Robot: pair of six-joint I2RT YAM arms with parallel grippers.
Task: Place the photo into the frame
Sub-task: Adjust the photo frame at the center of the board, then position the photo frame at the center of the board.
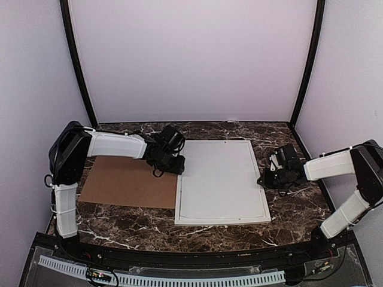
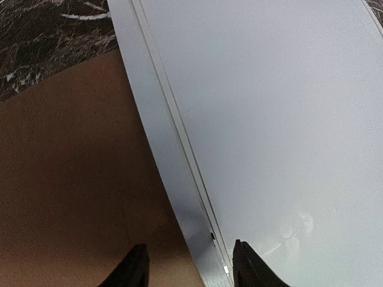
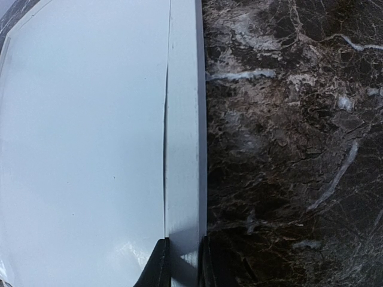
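The frame (image 1: 222, 221) lies flat on the table's middle, a plain white sheet (image 1: 220, 179) filling it. The photo's picture side shows in no view. My left gripper (image 1: 173, 167) is open at the frame's left border (image 2: 161, 149). In the left wrist view (image 2: 188, 269) one finger is over the brown backing board (image 2: 66, 167) and the other over the white sheet (image 2: 275, 119). My right gripper (image 1: 263, 179) is at the frame's right side. In the right wrist view (image 3: 182, 263) it is shut on the frame's right border (image 3: 182, 149), a finger on each side.
The brown backing board (image 1: 128, 182) lies flat to the left of the frame, its right edge under or against the frame. Dark marble table (image 3: 287, 149) surrounds both. Lilac walls with black posts close off the back and sides.
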